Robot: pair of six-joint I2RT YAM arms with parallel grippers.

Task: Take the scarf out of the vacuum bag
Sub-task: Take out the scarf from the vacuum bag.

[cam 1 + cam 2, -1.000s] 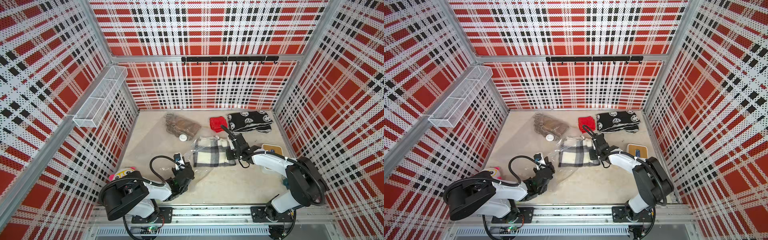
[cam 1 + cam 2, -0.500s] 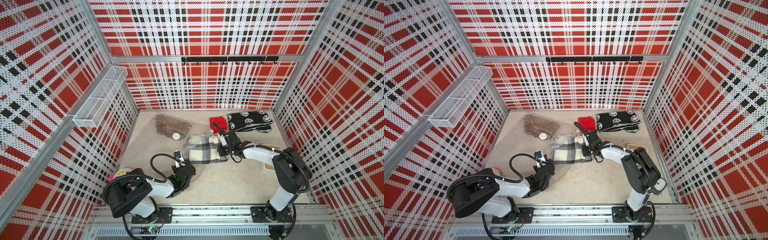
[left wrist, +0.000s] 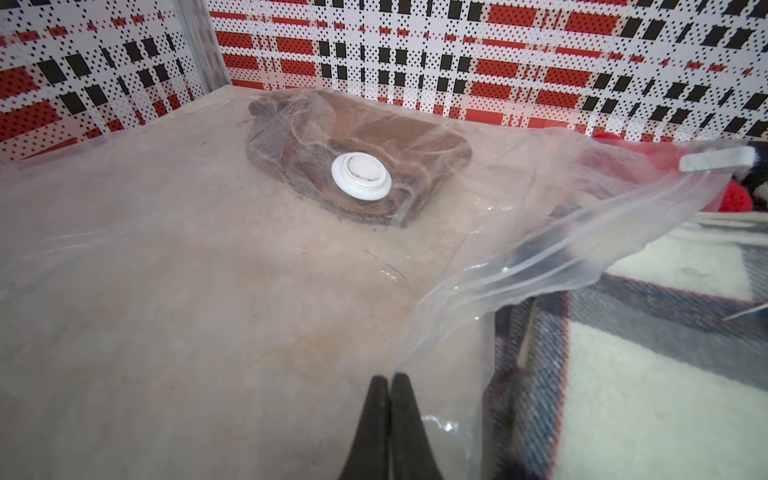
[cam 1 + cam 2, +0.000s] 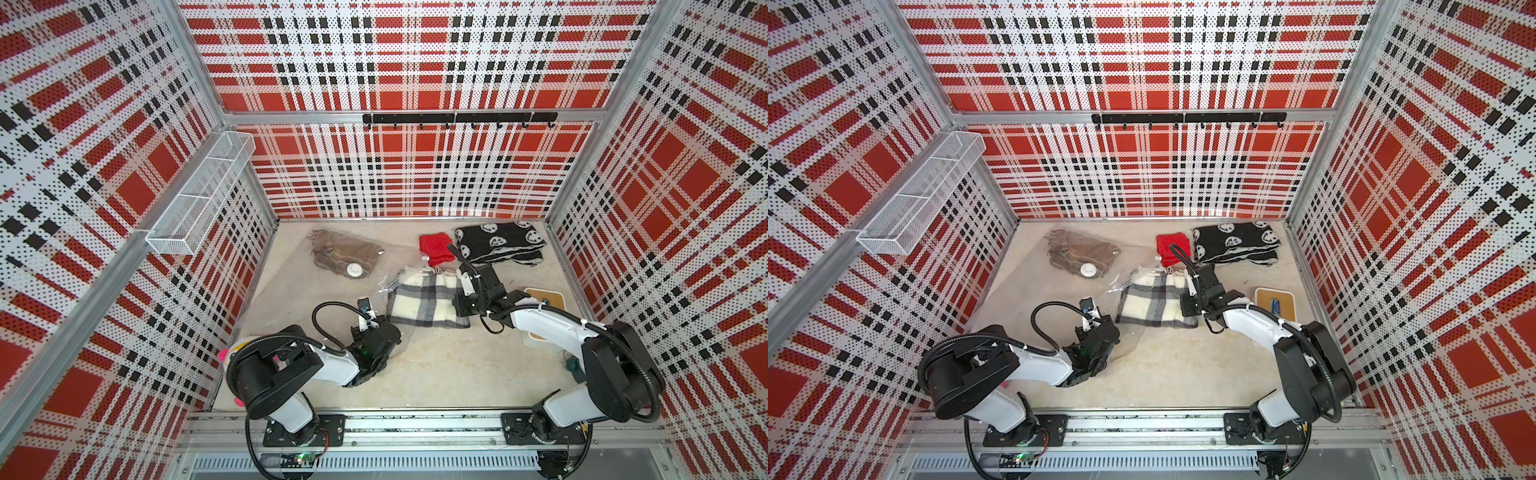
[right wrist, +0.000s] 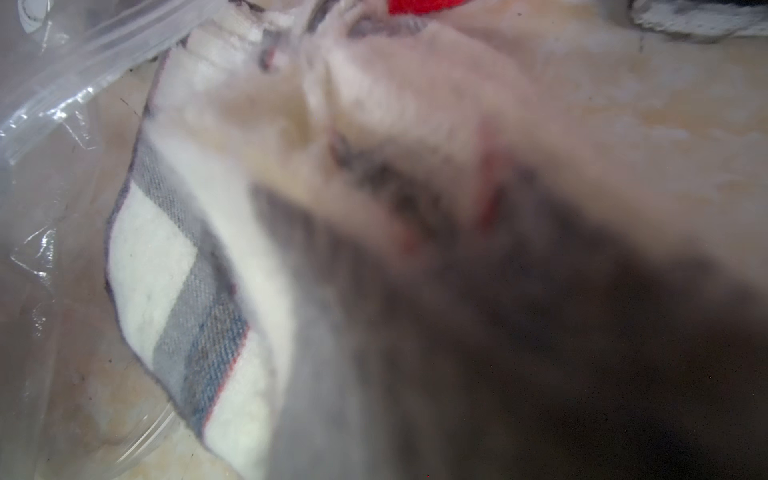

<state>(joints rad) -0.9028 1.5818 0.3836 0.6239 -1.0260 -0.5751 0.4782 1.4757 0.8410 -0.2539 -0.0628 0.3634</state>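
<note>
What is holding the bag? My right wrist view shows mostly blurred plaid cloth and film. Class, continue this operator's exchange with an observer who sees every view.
Observer: The left pincer is shut on the film of the vacuum bag.
Operator: What else is in it?
Observer: A brown cloth, under the round white valve.
Operator: How far out is the scarf?
Observer: The plaid scarf lies mostly bare; film covers only its edge nearest the left pincer.

1. No text, brand, number or label can be read in any view.
2. The round white valve (image 3: 361,176) on the vacuum bag (image 3: 208,216) carries faint grey marks, too blurred to read.
</note>
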